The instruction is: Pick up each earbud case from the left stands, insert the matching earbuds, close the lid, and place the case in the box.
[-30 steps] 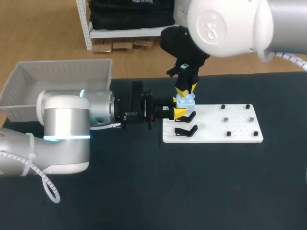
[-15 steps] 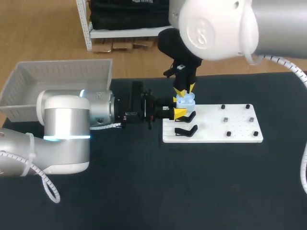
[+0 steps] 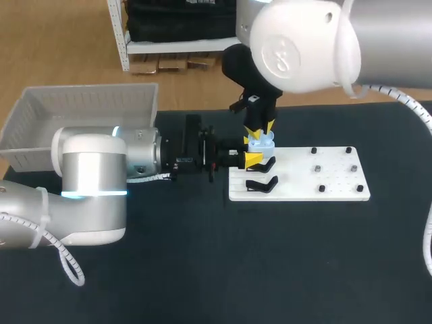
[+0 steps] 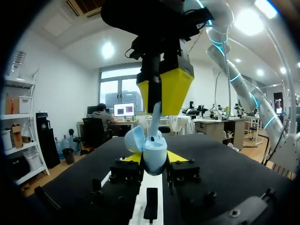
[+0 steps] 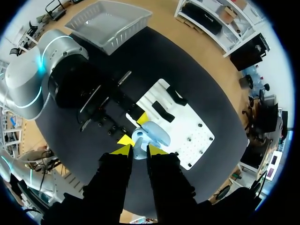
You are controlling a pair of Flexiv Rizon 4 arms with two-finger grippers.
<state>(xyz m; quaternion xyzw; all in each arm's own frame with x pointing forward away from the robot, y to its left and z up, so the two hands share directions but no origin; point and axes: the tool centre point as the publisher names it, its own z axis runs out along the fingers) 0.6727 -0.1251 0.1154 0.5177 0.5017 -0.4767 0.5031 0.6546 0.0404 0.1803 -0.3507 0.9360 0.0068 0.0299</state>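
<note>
The left arm [image 3: 91, 185] is built of fat silver-white cylinders, with a glowing cyan ring [image 3: 94, 194] between its links. A white ribbed cable [image 3: 64, 260] loops along its near side. Its wrist [image 3: 196, 155] is black and blocky, studded with small screws, and ends in the left gripper [image 3: 255, 152], which has bright yellow wedge tips. The right arm [image 3: 385, 34] is silver-grey, with a big white rounded joint cap [image 3: 297, 44] that bears an embossed mark. A second ribbed cable [image 3: 398, 96] runs at its right. Its black wrist narrows to the right gripper [image 3: 261, 128], also yellow-tipped.
</note>
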